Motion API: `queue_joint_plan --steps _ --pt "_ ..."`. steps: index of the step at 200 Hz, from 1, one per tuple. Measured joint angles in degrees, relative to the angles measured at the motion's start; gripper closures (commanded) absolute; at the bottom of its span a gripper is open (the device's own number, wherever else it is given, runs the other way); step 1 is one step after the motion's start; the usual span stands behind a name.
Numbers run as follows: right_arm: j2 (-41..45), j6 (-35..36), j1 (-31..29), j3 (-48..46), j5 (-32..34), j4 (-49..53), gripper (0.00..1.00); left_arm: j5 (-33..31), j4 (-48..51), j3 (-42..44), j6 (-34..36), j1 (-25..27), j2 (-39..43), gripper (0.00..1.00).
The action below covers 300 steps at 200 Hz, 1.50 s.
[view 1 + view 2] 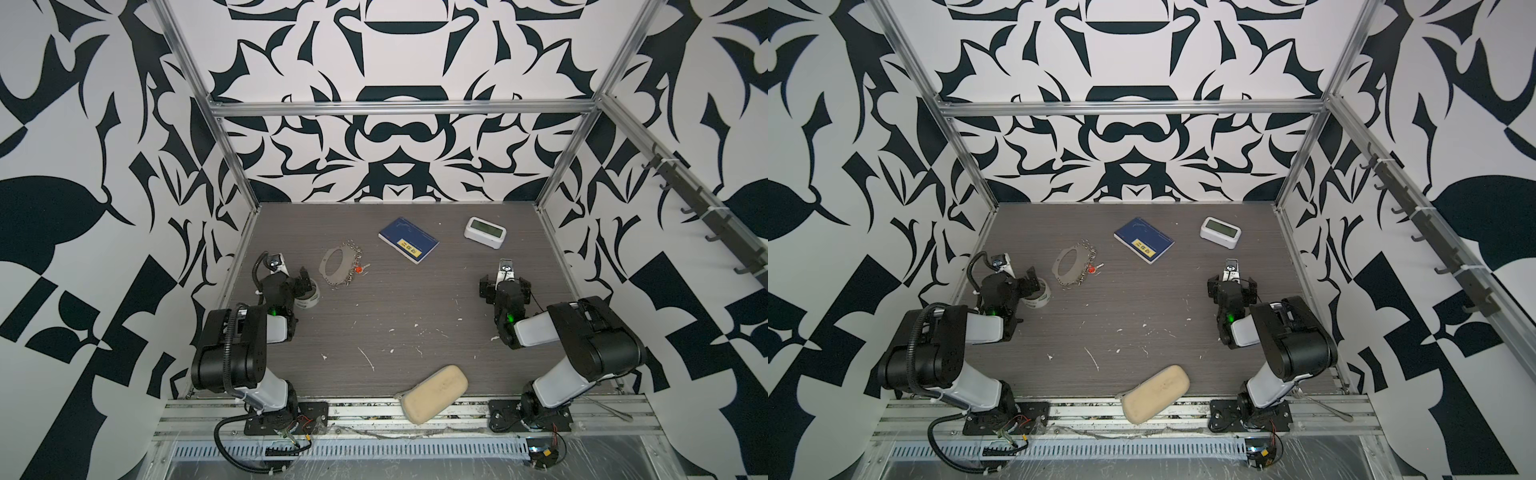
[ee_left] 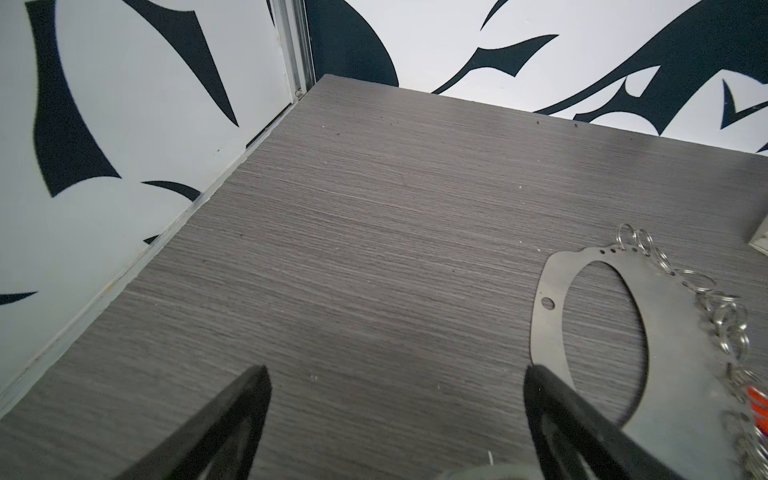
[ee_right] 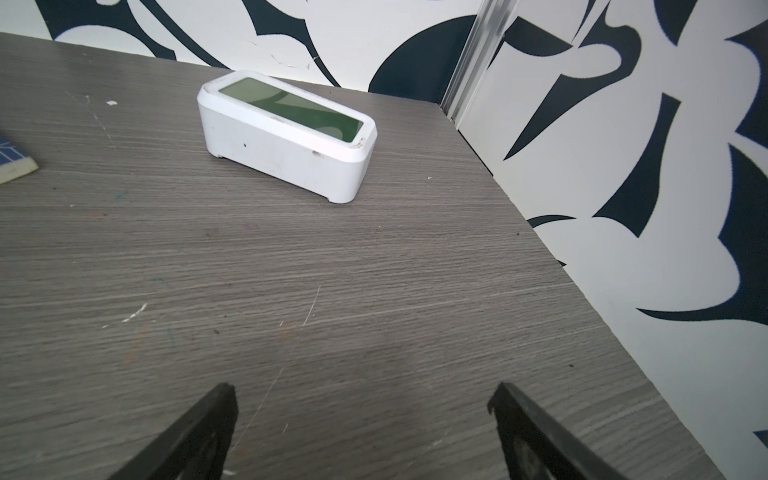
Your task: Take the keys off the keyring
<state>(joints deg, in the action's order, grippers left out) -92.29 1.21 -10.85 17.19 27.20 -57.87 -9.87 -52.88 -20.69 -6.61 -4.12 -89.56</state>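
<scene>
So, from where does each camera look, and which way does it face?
Both top views: high over the near edge, looking down across the table; left arm and right arm show whole.
Left wrist: on the left arm, facing the far left corner; open left gripper shows, keyring beside it.
Right wrist: on the right arm, facing the clock and far right corner; open right gripper shows.
Shared: top views and left wrist both show the keyring.

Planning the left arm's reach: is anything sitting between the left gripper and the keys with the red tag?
The roll of tape by the gripper's right finger, then the keyring itself: its flat hoop lies on the table between the open left gripper and the keys, which sit at its far edge. Nothing else upright shows in that path.
</scene>
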Motion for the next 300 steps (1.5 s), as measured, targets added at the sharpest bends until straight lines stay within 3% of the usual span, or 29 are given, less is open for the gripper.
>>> queue_joint_plan --steps 34,63,100,146,181,206,243,300 --pt "0.02 -0.02 0.28 0.07 -0.48 0.33 0.02 0.42 -0.42 0.46 0.04 0.0 0.76 0.0" --pt "3.74 0.33 0.35 0.0 -1.73 2.84 0.04 0.63 4.52 0.85 0.02 0.02 9.14 0.01" --pt "18.18 -0.04 0.33 6.01 -2.21 20.24 0.05 0.26 17.59 -5.95 0.26 0.35 19.61 0.01" --pt "27.69 -4.26 0.33 17.88 -6.32 43.28 0.13 -0.9 40.98 -24.76 0.98 4.26 20.26 0.01" --pt "28.48 -8.96 0.26 23.52 -15.87 57.16 0.14 -0.13 54.77 -35.19 -0.09 11.87 14.88 0.0" --pt "28.44 -11.85 0.13 23.78 -21.81 63.17 0.14 4.11 62.69 -39.91 -2.86 14.93 7.34 0.06" --pt "27.65 -13.86 -0.13 23.91 -25.83 67.65 0.14 7.56 72.22 -48.81 -6.97 15.8 -5.44 0.11" --pt "24.41 -14.84 -0.66 25.2 -28.5 69.9 0.14 9.4 82.84 -63.52 -8.24 16.31 -20.55 0.11"
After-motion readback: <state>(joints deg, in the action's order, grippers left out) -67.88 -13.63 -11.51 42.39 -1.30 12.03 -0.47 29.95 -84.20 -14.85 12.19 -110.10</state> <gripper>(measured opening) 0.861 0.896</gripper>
